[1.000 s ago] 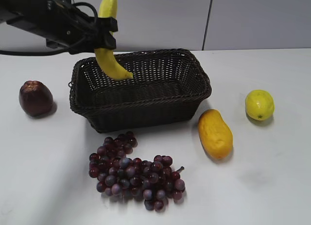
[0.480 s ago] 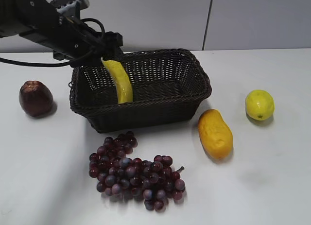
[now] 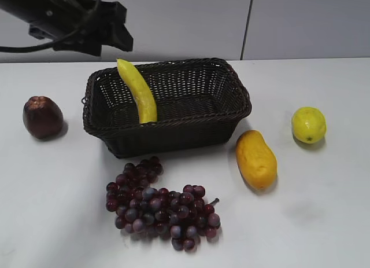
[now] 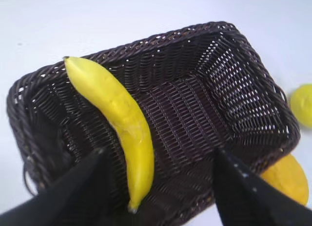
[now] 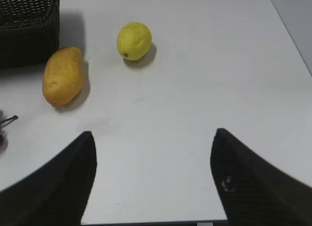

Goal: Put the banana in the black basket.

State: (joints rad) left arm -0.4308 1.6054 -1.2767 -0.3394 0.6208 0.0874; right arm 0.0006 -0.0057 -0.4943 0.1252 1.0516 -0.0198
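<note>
While its two dark, matte fingers stand spread wide with nothing between them, the left end effector (image 4: 158,187) hangs above the black basket (image 4: 253,96), well clear of it. Directly under the gap lies the banana (image 4: 119,121): smooth, waxy yellow, long and gently curved, tapering to a pointed tip. It rests inside the basket on a slant, its upper end propped on the braided rim at the far-left corner and its lower end down on the woven floor (the tip nearest the fingers touches the weave). The basket is a rectangular dark wicker piece with flared, open-lattice walls and a tighter mat at the bottom.

In the exterior view the left arm (image 3: 63,16) reaches in from the upper left, a black, boxy wrist trailing cables, held high behind and left of the basket.

The right end effector (image 5: 153,179) likewise shows its blunt dark fingers apart and empty, hovering over bare white surface (image 5: 204,65). Ahead of it and to the left sits a stubby orange-yellow mango (image 5: 62,75) with a dimpled skin; beyond that, a round yellow lemon (image 5: 134,40), the two near each other but apart.

Farther out, a bunch of glossy purple grapes (image 3: 162,207) lies in front of the basket, and a dark red apple (image 3: 42,116) sits to its left.
</note>
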